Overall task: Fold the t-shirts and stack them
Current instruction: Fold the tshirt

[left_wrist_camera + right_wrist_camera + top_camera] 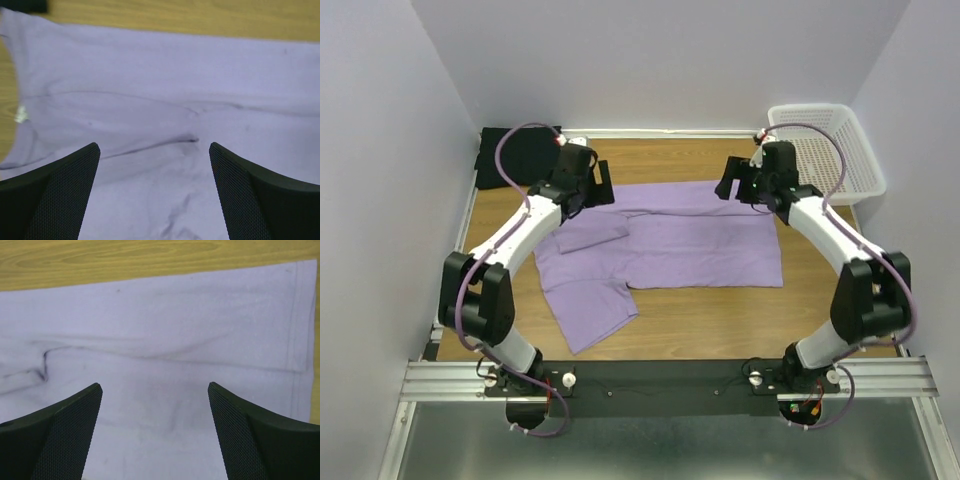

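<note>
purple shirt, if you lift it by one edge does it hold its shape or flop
Probably flops: the purple shirt lies flat with soft creases, so a lifted edge would likely drape. It looks thin, so likely light. Pushed across the wooden table, it would probably bunch rather than slide whole.

I see 1 plain lavender t-shirt [670, 245] and 1 plain black t-shirt [515, 155]. The table [720, 320] is light-brown wood grain. The basket [825, 150] is white, patterned with small holes. My 2 arms [515, 240] are white with black joints and purple cables [501, 165].
</note>
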Motion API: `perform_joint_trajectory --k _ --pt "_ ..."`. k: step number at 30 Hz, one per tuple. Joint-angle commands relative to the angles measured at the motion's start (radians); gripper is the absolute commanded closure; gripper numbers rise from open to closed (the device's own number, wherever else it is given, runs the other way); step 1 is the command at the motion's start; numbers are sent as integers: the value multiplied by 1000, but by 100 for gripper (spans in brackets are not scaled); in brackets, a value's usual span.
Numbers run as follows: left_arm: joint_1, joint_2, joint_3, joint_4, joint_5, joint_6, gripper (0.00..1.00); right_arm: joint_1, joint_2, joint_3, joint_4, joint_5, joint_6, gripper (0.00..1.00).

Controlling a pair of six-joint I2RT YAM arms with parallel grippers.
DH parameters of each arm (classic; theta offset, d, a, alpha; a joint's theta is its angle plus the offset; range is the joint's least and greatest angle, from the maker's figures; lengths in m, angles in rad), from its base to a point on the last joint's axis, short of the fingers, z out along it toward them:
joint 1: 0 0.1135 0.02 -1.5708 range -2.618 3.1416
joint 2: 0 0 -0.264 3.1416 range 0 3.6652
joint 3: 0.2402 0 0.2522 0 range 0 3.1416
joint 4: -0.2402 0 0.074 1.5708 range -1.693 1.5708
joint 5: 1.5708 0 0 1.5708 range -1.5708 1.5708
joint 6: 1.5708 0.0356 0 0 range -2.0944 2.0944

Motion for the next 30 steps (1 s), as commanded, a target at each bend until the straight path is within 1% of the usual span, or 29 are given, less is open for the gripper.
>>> perform_joint_trajectory --k 1,2,4,5,6,7,12,23,30 --pt "-33 89 -33 -30 80 19 2 2 -136 -123 -75 -48 -6 6" --pt "-34 105 -27 -27 91 5 2 2 -197 -169 -100 -40 -7 6" --pt "-36 134 -18 0 128 -7 2 2 -254 -210 -121 -28 -13 6" --pt "-34 160 -7 14 146 -4 2 2 -315 -254 -135 -28 -9 6" --pt "-34 177 2 22 154 -3 2 2 -340 -275 -141 -34 -6 6" --pt "-36 194 14 23 190 2 2 2 -367 -298 -146 -37 -3 6" --pt "-36 286 51 22 209 20 2 2 -475 -396 -178 -42 8 6" --pt "-36 329 7 45 286 66 2 2 -500 -428 -186 -37 11 6" --pt "-36 271 -67 40 335 85 2 2 -506 -434 -186 -26 13 6"
